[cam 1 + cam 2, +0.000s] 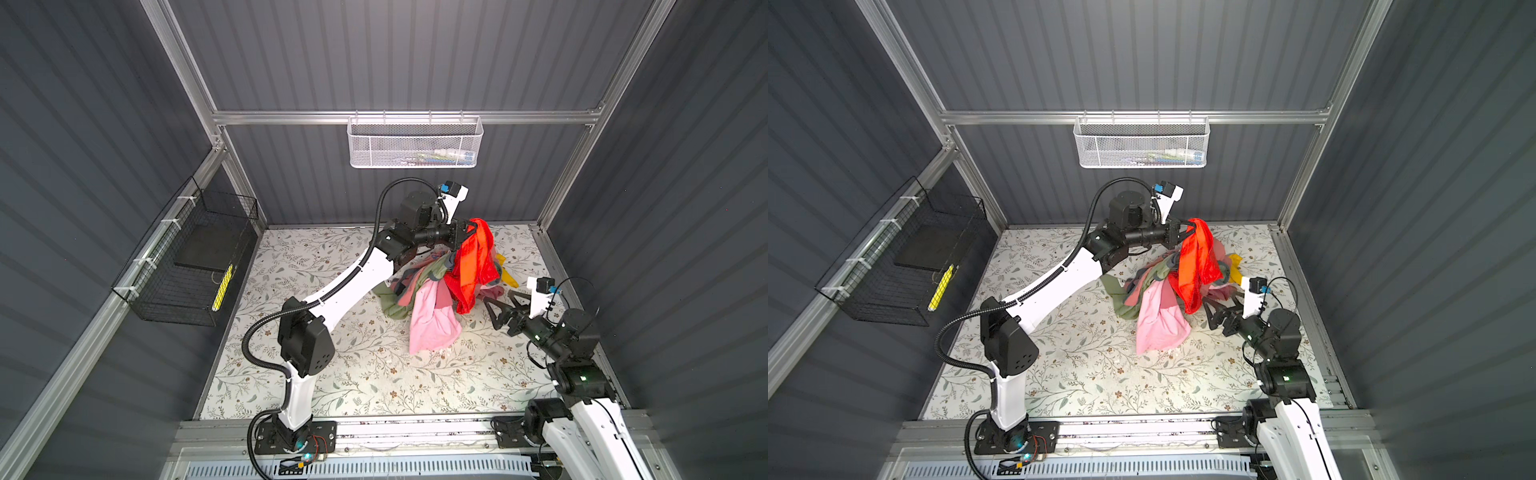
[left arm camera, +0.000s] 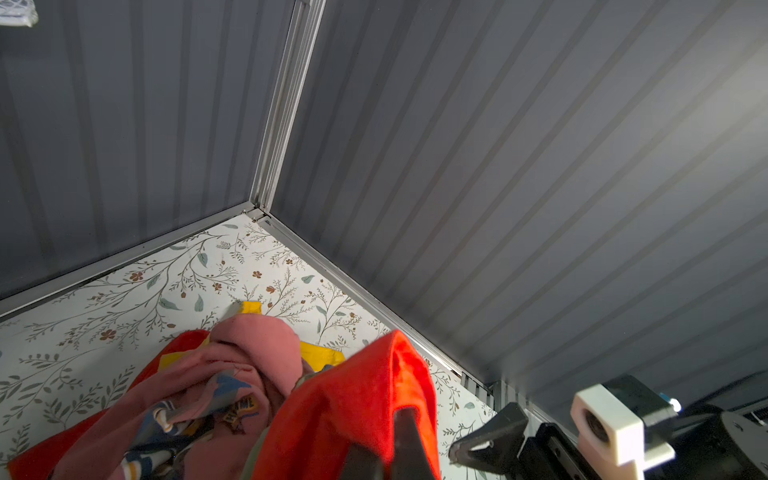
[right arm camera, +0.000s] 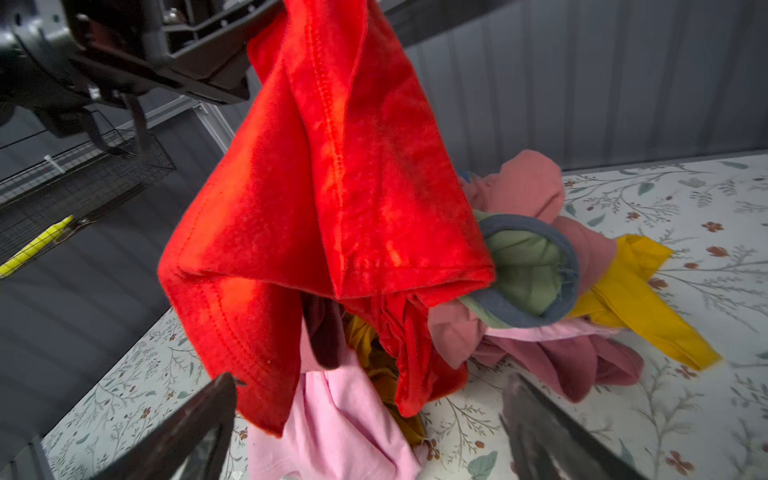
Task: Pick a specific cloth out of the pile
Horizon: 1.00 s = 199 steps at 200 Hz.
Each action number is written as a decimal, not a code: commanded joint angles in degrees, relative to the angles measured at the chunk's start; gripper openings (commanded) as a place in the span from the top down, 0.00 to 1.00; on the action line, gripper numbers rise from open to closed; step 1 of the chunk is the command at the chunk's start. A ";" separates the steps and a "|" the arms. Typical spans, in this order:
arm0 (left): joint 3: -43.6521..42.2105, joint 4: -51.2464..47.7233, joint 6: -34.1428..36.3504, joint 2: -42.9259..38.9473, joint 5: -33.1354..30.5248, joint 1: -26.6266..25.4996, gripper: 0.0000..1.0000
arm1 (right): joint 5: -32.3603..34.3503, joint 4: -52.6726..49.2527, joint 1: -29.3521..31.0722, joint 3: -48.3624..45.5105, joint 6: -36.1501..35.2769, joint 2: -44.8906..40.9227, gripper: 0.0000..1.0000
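One red cloth (image 1: 473, 266) pinched at its top edge in closed left hand (image 1: 469, 230), raised above pile (image 1: 415, 291), lower part draping onto heap. Pile on floral counter (image 1: 332, 374), toward far right. Light pink cloth (image 1: 430, 320) on near side, mustard yellow piece (image 1: 509, 276) on right. Right hand (image 1: 498, 297) spread wide, empty, just beside pile.

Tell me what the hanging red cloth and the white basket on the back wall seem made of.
The red cloth looks like thin, soft textile with a slight sheen: it drapes in limp folds and shows stitched hems; the fibre cannot be told. The white basket looks like perforated sheet metal, painted matte white: fine regular holes, stiff rim; possibly plastic.
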 commanded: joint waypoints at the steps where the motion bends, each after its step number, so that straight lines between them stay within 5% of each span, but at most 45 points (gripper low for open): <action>1: 2.33 5.86 -2.49 1.47 1.52 -0.09 1.00 | 1.51 3.32 3.92 1.50 -2.50 3.36 0.01; 48: -0.16 7.95 -4.72 1.60 2.89 -0.13 1.00 | 15.94 5.00 11.71 6.57 -6.50 15.67 0.02; 71: -1.66 7.87 -4.63 1.05 3.11 -0.13 1.00 | 16.84 7.71 11.70 8.87 -7.52 21.29 0.10; 105: -3.31 7.89 -4.89 0.89 3.25 -0.13 1.00 | 14.32 9.84 11.71 12.51 -6.51 28.84 0.49; 151: -7.96 7.17 -5.23 -0.98 0.23 1.56 1.00 | 12.97 11.07 11.73 12.71 -5.91 28.51 0.93; 160: -8.97 7.13 -5.18 -1.40 -0.57 1.88 0.96 | 12.92 9.72 11.71 13.47 -6.02 28.25 1.00; 199: -12.04 5.50 -3.58 -3.92 -5.32 2.17 0.51 | 13.09 4.31 11.70 17.31 -6.21 27.07 1.00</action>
